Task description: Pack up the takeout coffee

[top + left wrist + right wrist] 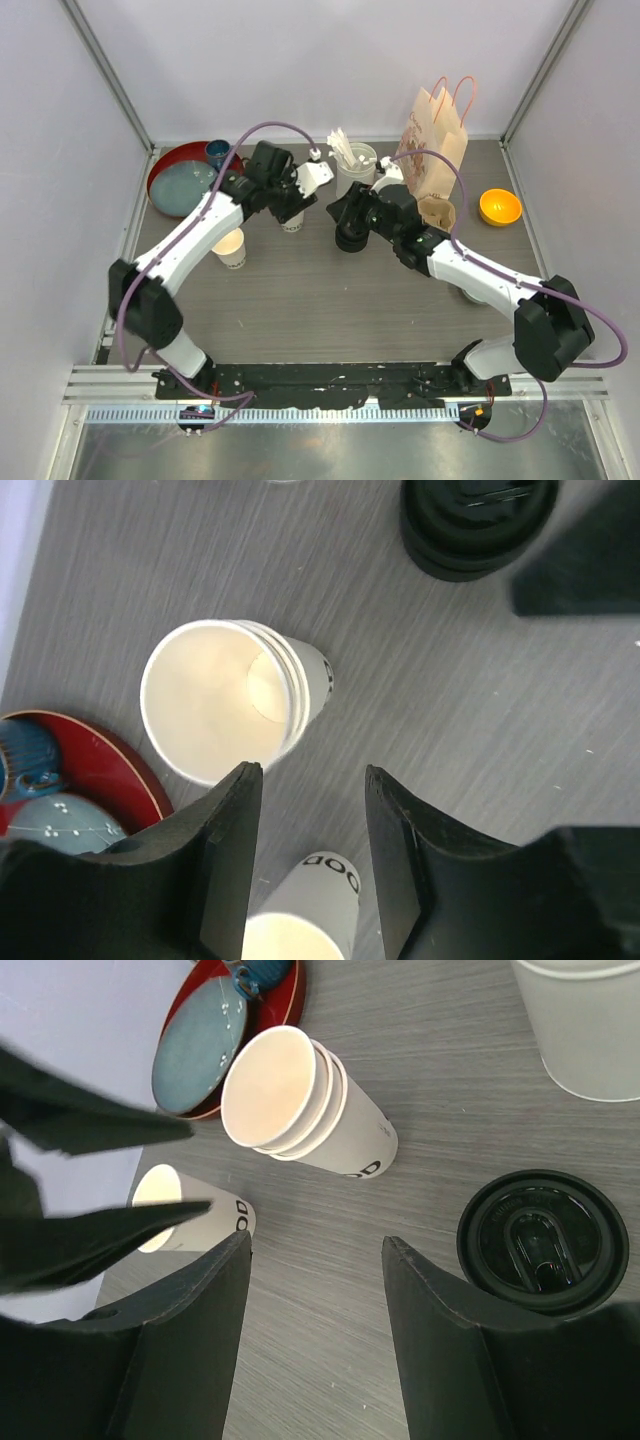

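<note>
Sitting at the far left, a red plate (110,765) carries blue dishes and has no part in the job. Just beside it stands a nested stack of white paper cups (225,705), mouths up, and a single paper cup (308,898) stands a little apart. None has a lid, and none is in the carrier. The left gripper (310,775) hangs above them, fingers spread and holding nothing. Whether it reaches down to the single cup I cannot tell. Next comes the stack of black lids (542,1240) on the table, with the right gripper (317,1245) just beside it, likewise parted and empty. Right behind the lids is the white tub of sticks (355,165), and further right are the tan pulp carrier (437,212) and the paper bag (437,135).

Packing looks barely begun, and the step in hand seems to be bringing a lid and a cup together. The next move probably calls for the right gripper to shift over the stack and pinch only the top lid. The left would need to close on one cup to steady it, and there the nested cups may lift together.
</note>
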Controlling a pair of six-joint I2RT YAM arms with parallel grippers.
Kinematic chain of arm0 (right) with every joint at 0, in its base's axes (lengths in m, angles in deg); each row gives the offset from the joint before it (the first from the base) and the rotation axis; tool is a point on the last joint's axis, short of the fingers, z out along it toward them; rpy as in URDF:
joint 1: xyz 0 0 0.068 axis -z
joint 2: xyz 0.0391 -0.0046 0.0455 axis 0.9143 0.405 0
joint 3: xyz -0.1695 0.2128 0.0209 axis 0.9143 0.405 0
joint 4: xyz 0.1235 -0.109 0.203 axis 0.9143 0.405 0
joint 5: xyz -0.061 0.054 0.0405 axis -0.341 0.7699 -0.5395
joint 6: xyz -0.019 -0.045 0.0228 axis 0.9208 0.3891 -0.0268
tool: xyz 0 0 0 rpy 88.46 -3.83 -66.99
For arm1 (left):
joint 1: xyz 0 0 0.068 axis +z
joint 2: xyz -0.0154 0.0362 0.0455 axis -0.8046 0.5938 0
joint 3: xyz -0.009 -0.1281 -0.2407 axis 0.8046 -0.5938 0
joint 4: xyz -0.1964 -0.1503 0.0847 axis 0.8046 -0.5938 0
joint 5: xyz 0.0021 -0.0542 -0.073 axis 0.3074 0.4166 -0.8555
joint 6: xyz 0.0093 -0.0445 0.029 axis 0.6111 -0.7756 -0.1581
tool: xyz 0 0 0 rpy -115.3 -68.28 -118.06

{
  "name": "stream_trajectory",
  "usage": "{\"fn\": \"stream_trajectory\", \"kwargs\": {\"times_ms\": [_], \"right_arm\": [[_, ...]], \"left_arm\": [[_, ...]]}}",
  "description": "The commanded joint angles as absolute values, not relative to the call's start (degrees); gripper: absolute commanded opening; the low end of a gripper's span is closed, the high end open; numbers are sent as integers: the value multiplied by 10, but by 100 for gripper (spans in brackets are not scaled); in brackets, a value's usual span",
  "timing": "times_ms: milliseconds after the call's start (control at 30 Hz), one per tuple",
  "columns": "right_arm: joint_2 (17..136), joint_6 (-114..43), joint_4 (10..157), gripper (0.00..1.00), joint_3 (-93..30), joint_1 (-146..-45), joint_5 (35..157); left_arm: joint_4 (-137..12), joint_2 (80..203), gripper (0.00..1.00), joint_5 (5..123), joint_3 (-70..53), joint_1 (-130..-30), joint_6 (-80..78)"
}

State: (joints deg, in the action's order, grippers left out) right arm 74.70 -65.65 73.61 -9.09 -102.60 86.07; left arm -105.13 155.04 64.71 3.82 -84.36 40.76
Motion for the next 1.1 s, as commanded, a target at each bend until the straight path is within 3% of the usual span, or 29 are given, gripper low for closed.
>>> {"fn": "stream_trajectory", "kwargs": {"times_ms": [0,167,400,767,1067], "right_arm": [[749,-654,722,61,-105,-1023,868],[747,-650,731,61,-102,-1013,862],[757,-641,733,61,-108,-1007,865],[761,-638,736,60,-115,-1000,872],[757,-636,740,60,-109,-996,871]], "left_arm": [[-1089,1638,49,660,129,-839,420],[-1087,1680,48,657,170,-839,427],[-1097,1712,32,661,192,-839,421],[-1121,1753,29,677,226,-838,421],[-1148,1762,2,669,247,-839,406]]}}
